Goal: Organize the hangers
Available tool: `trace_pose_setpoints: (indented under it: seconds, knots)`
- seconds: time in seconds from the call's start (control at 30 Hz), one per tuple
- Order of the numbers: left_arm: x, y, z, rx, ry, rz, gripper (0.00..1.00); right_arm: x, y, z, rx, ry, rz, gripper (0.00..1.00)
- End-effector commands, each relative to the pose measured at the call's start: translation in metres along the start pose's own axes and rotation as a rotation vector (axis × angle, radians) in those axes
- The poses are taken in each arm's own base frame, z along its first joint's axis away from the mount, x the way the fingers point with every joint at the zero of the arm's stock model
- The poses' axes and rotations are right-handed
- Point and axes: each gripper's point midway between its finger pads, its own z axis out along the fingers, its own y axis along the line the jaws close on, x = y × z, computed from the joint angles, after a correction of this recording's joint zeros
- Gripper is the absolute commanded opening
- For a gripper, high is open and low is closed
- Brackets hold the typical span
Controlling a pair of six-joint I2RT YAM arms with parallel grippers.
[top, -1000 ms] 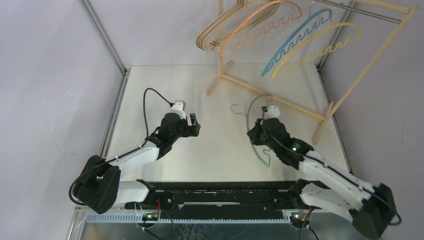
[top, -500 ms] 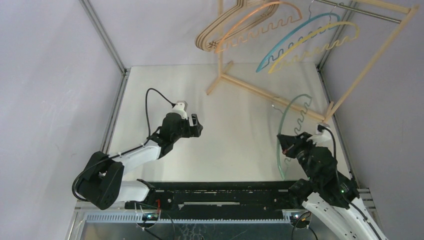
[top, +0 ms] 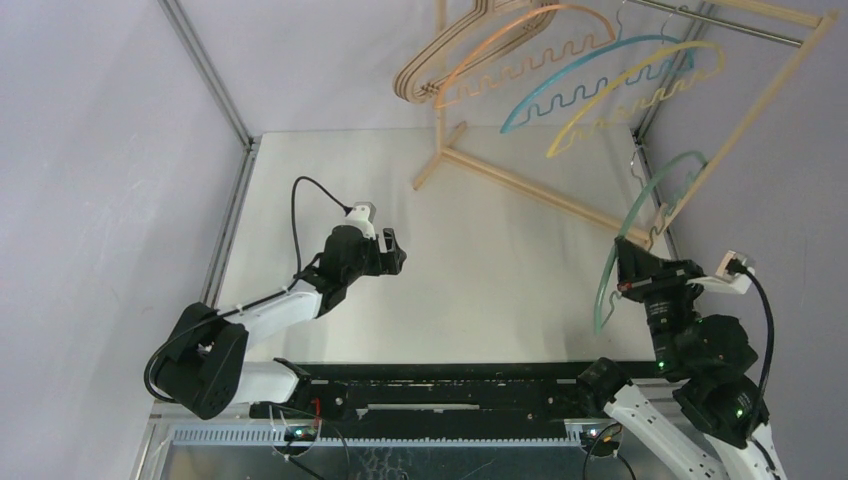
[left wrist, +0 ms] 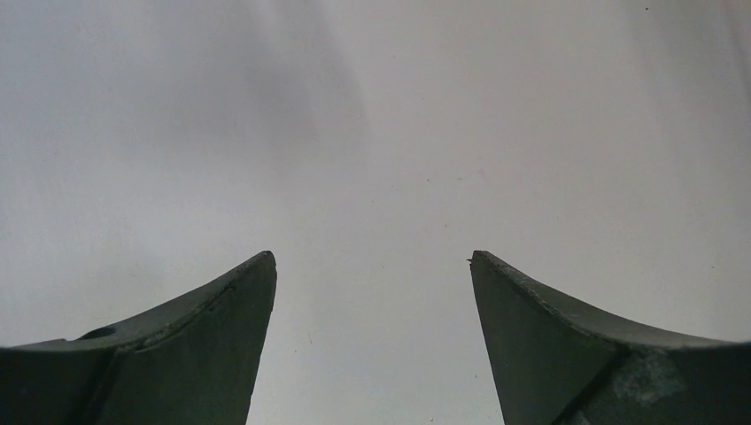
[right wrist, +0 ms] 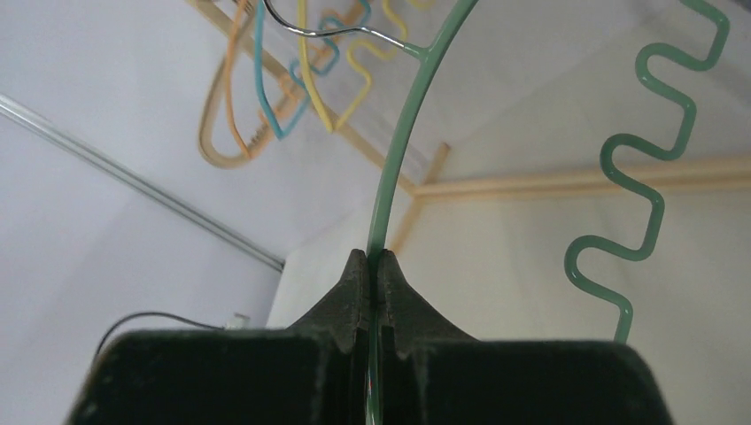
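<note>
- The right pincer (top: 628, 276) sits at about 4 o'clock of the pale grey table (top: 450, 190), raised over its right edge, and its jaws are closed tight on a thin arched green hanger with a wavy notched lower bar (top: 640, 215).
- In the top view the green arc runs out of the pincer toward 1 o'clock, with a shorter tail hanging toward 7 o'clock.
- In the right wrist view the arc (right wrist: 416, 115) passes straight between the pressed fingertips (right wrist: 352, 283) and climbs toward 12 to 1 o'clock. Its thin metal wire hook (right wrist: 328, 31) is at 11 o'clock, and the wavy bar (right wrist: 655, 212) stands off at 3 o'clock, not touching the fingers.
- The held hanger is in the air, clear of the table, near the right leg of the tall pale wooden rack frame with metal rod (top: 700, 20).
- On that rod, at 12 to 1 o'clock, hang the smooth beige wooden hangers (top: 430, 75), a thin orange wavy hanger (top: 520, 62), a blue one (top: 575, 100) and a yellow one (top: 640, 98).
- The left pincer (top: 392, 250) is just toward 9 o'clock of the table's middle, its jaws spread wide (left wrist: 372, 261) with only bare table between them.
</note>
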Motion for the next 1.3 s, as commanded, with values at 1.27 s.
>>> trace_pose_setpoints:
  seconds: [1.27]
  knots:
    - [-0.026, -0.005, -0.015, 0.019, -0.097, 0.008, 0.85, -0.095, 0.114, 0.099, -0.170, -0.176, 0.007, 0.00]
